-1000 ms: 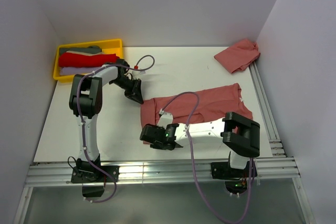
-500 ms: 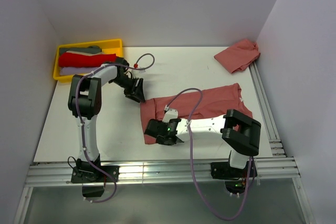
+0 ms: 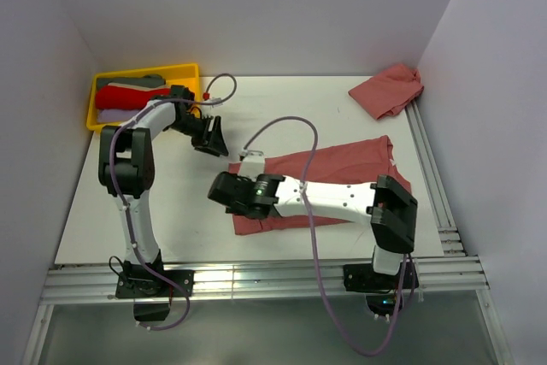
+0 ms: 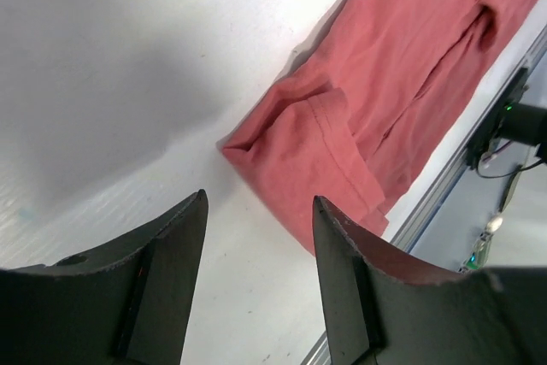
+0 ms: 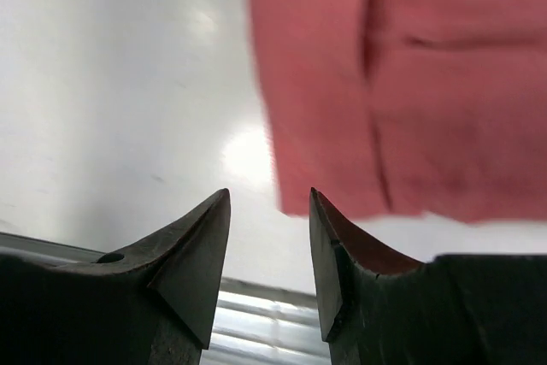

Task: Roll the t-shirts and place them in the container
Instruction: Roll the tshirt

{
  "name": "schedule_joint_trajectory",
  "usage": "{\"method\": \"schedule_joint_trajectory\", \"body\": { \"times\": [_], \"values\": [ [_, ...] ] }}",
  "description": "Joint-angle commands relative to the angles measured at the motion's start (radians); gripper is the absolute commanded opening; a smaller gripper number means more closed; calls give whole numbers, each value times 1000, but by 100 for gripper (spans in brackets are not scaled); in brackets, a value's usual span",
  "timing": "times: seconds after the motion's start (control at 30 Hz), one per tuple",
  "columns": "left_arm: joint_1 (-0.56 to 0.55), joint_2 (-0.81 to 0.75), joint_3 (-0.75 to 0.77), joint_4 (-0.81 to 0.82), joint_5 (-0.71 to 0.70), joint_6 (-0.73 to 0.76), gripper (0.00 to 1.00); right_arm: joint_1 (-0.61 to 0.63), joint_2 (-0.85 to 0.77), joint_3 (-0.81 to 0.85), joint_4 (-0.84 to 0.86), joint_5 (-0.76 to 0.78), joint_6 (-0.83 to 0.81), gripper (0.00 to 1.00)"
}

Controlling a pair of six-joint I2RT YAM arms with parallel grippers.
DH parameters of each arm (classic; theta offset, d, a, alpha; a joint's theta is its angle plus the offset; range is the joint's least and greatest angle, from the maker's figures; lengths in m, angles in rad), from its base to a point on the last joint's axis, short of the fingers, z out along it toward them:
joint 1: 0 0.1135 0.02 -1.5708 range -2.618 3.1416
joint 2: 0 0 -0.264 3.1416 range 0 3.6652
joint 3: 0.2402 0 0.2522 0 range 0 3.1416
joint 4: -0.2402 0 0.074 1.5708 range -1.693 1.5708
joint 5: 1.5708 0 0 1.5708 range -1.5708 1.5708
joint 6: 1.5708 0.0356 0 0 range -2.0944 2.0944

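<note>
Swung leftward, the right gripper (image 3: 224,191) hangs at the edge of the dusty salmon-red cloth t-shirt (image 3: 342,173) lying mid-table, slightly parted, empty. The left gripper (image 3: 211,137) gapes empty; its wrist camera shows the folded sleeve (image 4: 329,151).

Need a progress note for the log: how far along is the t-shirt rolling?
Done: shirts sit stacked in the yellow tray, though rolled or folded I can't tell. In hand: the salmon t-shirt lies flat and unrolled; left fingers and right fingers are open, holding nothing. Left: the crumpled shirt in the far corner.
</note>
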Motion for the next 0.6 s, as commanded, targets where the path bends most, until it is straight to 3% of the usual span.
{"method": "schedule_joint_trajectory", "body": {
  "times": [0.0, 0.13, 0.4, 0.57],
  "values": [
    [19, -72, -19, 29, 70, -22, 58, -34, 120, 155, -20, 64, -115, 49],
    [26, -72, -26, 57, 81, -45, 57, -90, 201, 203, 71, 44, -168, 44],
    [55, -55, -37, 41, 115, -36, 56, -229, 286, 56, 332, -129, -207, 37],
    [55, -43, -46, 25, 141, -5, 56, -242, 364, 87, 290, -158, -193, 37]
  ]
}}
